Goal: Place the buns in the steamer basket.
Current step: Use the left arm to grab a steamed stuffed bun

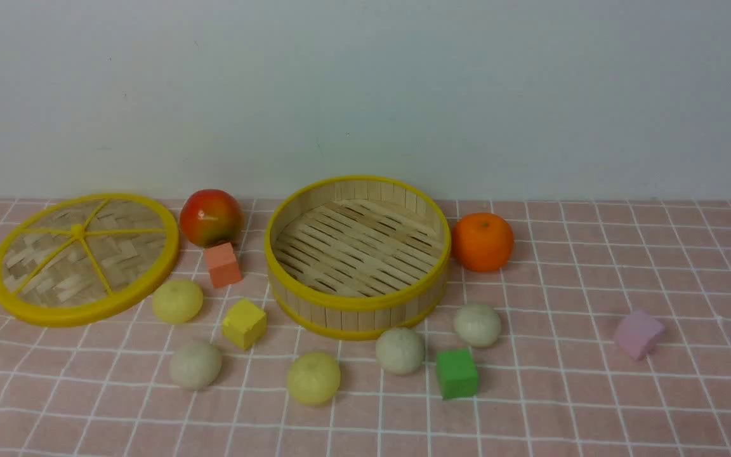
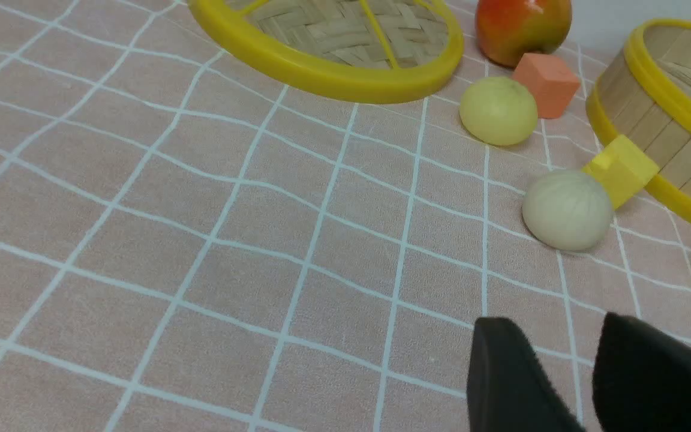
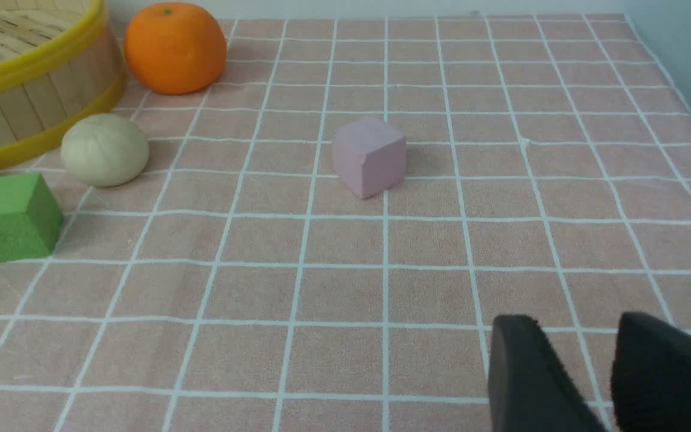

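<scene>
Setting: a tabletop under a pink cloth with white grid lines, a pale wall behind it
Steamer basket: round bamboo tray with yellow rims, upright near the middle of the cloth, towards the wall; all five buns lie outside it
Left yellow bun: on the cloth between the lid's front rim and the yellow cube
Left white bun: nearer the camera than the left yellow bun, close to the yellow cube
Front yellow bun: in front of the basket, apart from it
Middle white bun: near the basket's front wall, just left of the green cube
Right white bun: by the basket's front right side, behind the green cube
Lid: flat woven disc with yellow rim and spokes, at the far left
Apple: red and yellow, between lid and basket
Orange: just beside the basket's right side
Salmon cube: directly in front of the apple
Yellow cube: close to the basket's front left
Green cube: in front of the basket, to its right
Pink cube: alone, well to the right
Left end effector: seen only in its wrist view; dark fingers spread, cloth showing in the gap, left white bun ahead
Right end effector: seen only in its wrist view; fingers spread over the cloth, pink cube ahead
</scene>
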`<state>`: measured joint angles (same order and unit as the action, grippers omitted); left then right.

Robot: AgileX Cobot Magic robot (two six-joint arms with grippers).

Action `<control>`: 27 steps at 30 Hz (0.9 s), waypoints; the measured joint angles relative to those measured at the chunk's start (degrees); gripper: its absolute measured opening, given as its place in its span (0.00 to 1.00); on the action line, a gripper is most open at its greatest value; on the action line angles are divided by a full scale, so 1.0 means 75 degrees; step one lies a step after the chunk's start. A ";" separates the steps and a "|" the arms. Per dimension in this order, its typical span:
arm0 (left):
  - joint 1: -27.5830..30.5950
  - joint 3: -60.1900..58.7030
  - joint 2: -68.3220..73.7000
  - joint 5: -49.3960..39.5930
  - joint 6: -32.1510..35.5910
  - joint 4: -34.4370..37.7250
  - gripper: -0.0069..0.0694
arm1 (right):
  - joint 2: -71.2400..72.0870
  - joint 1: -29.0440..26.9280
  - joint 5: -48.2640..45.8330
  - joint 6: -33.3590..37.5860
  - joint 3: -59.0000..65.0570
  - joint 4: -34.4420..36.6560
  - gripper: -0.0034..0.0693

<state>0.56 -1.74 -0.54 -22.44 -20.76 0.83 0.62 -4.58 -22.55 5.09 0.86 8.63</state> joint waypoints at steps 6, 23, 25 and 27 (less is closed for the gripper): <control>0.0000 0.0000 0.0000 0.0000 0.0000 0.0000 0.40 | 0.0000 0.0000 0.0000 0.0000 0.0000 0.0000 0.38; 0.0000 0.0000 0.0000 0.0519 -0.0406 0.0665 0.40 | 0.0000 0.0000 0.0000 0.0000 0.0000 0.0000 0.38; 0.0000 0.0000 0.0000 0.0955 -0.0911 0.1504 0.40 | 0.0000 0.0000 0.0000 0.0000 0.0000 0.0000 0.38; 0.0000 0.0000 0.0000 0.1273 -0.1324 0.2177 0.40 | 0.0000 0.0000 0.0000 0.0000 0.0000 0.0000 0.38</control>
<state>0.56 -1.74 -0.54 -12.90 -30.69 17.15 0.62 -4.58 -22.55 5.09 0.86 8.63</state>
